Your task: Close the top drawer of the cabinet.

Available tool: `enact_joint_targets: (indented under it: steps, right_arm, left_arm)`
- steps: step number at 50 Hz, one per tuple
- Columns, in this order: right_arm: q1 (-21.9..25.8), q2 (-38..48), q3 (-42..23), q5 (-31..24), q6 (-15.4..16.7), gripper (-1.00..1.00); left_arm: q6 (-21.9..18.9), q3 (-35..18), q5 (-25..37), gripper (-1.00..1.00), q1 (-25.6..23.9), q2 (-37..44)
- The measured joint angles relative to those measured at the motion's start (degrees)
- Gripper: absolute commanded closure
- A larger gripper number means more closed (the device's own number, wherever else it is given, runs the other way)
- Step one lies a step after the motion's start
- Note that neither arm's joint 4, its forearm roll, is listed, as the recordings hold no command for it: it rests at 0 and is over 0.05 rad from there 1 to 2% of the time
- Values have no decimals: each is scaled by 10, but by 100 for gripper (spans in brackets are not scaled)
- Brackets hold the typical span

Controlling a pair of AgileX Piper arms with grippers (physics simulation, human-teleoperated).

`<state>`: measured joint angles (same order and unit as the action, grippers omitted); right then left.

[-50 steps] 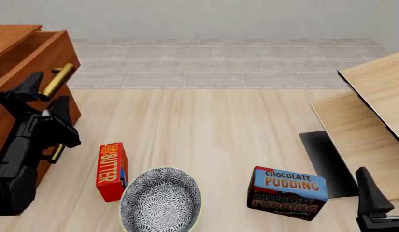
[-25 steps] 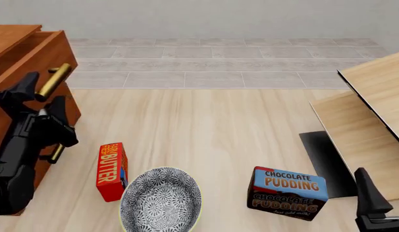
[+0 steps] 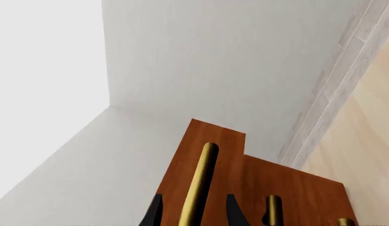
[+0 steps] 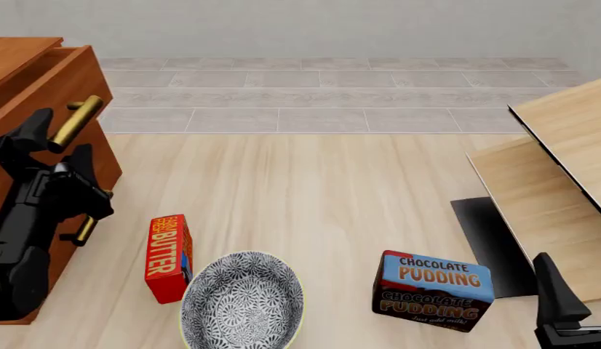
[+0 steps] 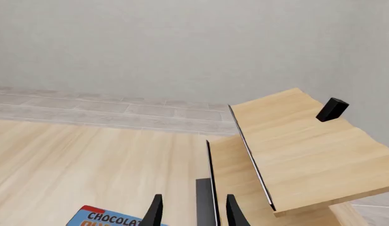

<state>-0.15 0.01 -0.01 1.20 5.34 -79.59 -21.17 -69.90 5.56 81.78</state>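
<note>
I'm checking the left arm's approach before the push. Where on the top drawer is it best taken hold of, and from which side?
Take the top drawer by its brass handle, near mid-length, coming at its front. The round bar stands off the wood, so fingers fit on either side; the left gripper already straddles it, jaws open.

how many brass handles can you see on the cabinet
3 on the cabinet: the long top drawer handle between the left pincer fingers, a middle one, a lowest one at the picture's edge.

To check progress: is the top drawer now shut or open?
Open: the top drawer juts out from the cabinet; the left gripper straddles its handle.
</note>
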Motion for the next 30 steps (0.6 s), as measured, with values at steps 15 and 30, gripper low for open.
enact_joint_targets:
  steps: [15, 30]
  right_arm:
    - [1, 0, 0, -2, 1, -100]
    - [2, 0, 0, -4, 3, -100]
  left_arm:
    - [2, -2, 0, -100, 10, 2]
    - [5, -5, 0, -100, 20, 5]
